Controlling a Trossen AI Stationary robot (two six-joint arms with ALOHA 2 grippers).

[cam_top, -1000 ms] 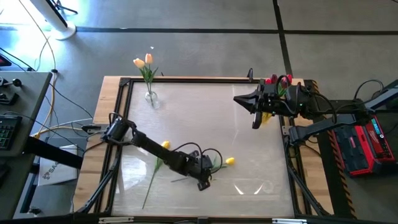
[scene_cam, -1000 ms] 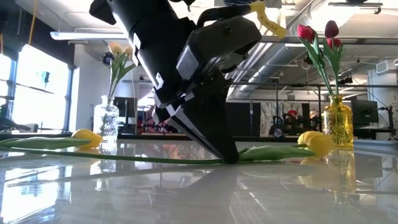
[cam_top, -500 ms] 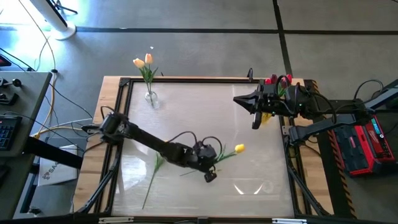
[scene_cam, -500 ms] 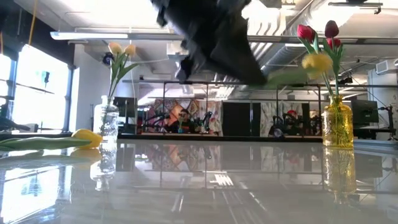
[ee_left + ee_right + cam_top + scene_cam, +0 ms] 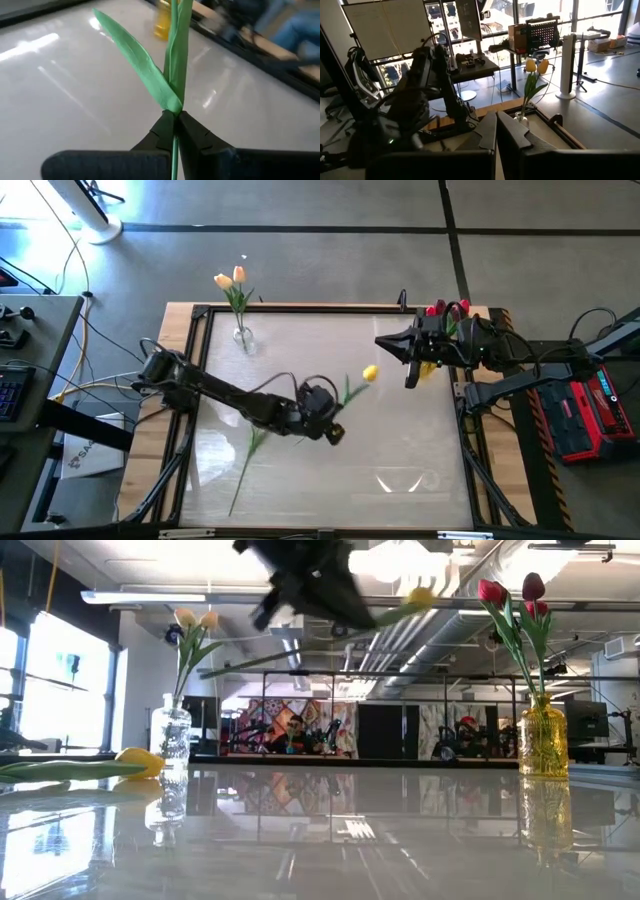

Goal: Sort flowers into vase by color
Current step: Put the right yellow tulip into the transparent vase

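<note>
- Two arms work over a glossy white table (image 5: 400, 450) with a wooden frame.
- Left gripper (image 5: 333, 432) is lifted above the middle of the table, its fingers (image 5: 165, 132) closed tight on the thin green stem of a yellow tulip (image 5: 370, 373); the stem passes between the fingertips just below where two long leaves (image 5: 150, 65) branch off.
- Held tulip slants up and to the right from the gripper, its head in the air toward the right arm, clear of the table surface.
- Another yellow tulip (image 5: 140, 762) lies flat on the table at the left, its stem (image 5: 243, 465) running toward the near edge.
- Clear glass vase (image 5: 242, 335) stands at the far left corner with two pale orange-yellow tulips (image 5: 230, 278) upright in it.
- Yellow glass vase (image 5: 543, 740) stands at the far right edge with red and maroon tulips (image 5: 510, 592) in it.
- Right gripper (image 5: 411, 379) hangs at the far right, just beside the yellow vase, fingers (image 5: 490, 131) pressed together and holding nothing.
</note>
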